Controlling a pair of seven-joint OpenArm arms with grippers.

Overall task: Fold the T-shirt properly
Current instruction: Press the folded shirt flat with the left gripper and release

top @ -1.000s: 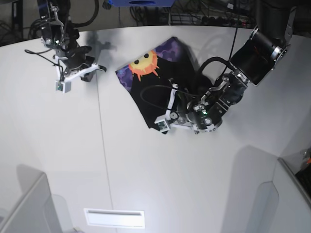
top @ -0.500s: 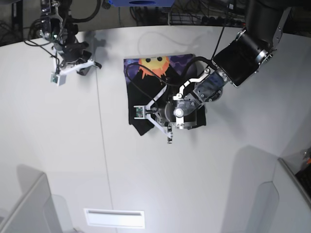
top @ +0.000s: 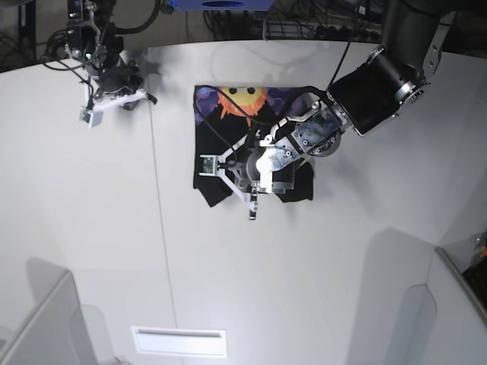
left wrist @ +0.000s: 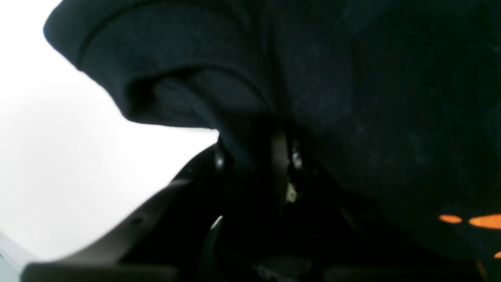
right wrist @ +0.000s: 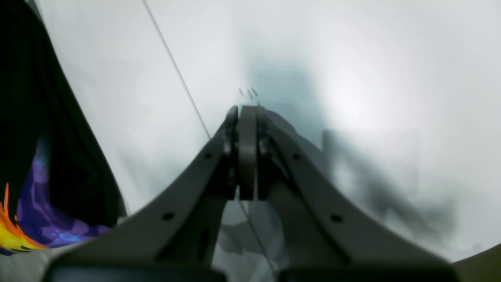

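T-shirt lies on the white table as a roughly square black bundle, sun-face print and purple patches along its far edge, plain black cloth nearer the camera.

Left gripper sits right on top of the T-shirt, over its near-left part, arm reaching in from the far right of the shirt. In the left wrist view black cloth fills most of the frame and drapes over the jaws; a rolled hem hangs just above them, table showing white to its left. Fabric runs down between the jaws, so they're pinched on the T-shirt, only slightly apart. A few orange bits of print show at lower right.

Right gripper is well clear of the T-shirt, off to the shirt's left near the table's far edge, nothing in it. Right wrist view: jaws pressed together above bare table, next to the table seam. T-shirt edge shows at that frame's left, with purple and orange print at the bottom corner, not touching the gripper.
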